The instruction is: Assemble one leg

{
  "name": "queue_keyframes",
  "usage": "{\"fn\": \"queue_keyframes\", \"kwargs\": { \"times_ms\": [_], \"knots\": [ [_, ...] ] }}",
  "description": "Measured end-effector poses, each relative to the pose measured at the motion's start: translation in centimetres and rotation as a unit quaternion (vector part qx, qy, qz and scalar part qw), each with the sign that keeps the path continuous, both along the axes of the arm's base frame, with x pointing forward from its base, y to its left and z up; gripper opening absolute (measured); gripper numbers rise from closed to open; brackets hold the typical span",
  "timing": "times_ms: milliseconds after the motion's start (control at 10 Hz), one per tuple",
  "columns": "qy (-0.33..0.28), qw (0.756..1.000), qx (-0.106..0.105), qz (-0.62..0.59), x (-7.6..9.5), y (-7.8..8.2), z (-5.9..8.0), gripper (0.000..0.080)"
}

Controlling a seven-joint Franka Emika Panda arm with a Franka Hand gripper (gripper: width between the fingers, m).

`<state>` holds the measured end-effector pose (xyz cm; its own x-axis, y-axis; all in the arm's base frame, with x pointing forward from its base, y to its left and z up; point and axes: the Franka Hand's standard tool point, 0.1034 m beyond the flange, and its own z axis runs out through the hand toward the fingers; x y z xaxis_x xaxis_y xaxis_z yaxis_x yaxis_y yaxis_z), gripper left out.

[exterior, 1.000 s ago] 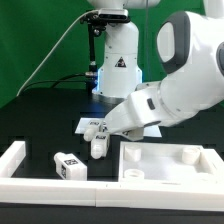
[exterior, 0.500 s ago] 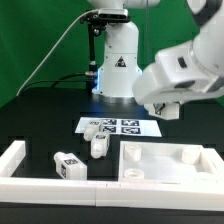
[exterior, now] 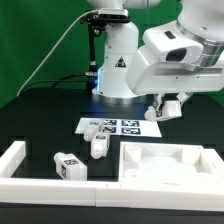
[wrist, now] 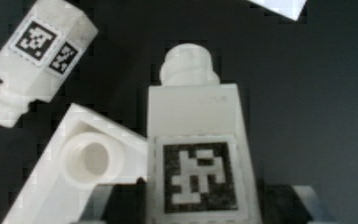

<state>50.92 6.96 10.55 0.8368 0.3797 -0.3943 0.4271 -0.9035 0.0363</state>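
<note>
The hand (exterior: 164, 110) is clenched on the leg (wrist: 194, 135) and holds it clear of the bench (exterior: 40, 122), above and behind the panel (exterior: 190, 166) as the exterior view shows it. In the wrist view the leg's tagged face is toward the camera and its rounded, ribbed tip points away. Below it lies a corner of the panel with a round socket (wrist: 87, 155). A second leg (exterior: 98, 146) lies just beside the panel's corner on the exterior view's left. A third leg (exterior: 70, 165) lies farther out on that side, near the border rail (exterior: 14, 160). Behind the panel lies the marker board (exterior: 132, 127), with a fourth leg (exterior: 92, 126) at its end.
</note>
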Motion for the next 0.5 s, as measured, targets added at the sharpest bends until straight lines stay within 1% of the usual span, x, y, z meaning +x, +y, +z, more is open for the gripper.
{"fn": "queue_keyframes", "kwargs": {
  "times_ms": [100,200,300,400,500],
  "knots": [
    [-0.037,0.999,0.015,0.005,1.0,1.1,0.9,0.0285],
    [-0.071,0.997,0.038,-0.002,2.3,2.2,2.1,0.0285],
    [-0.131,0.989,0.062,0.009,4.7,2.9,3.4,0.0285],
    [-0.173,0.982,0.076,0.027,5.5,2.9,3.8,0.0285],
    [-0.206,0.974,0.086,0.036,5.5,2.7,3.7,0.0285]
  ]
}}
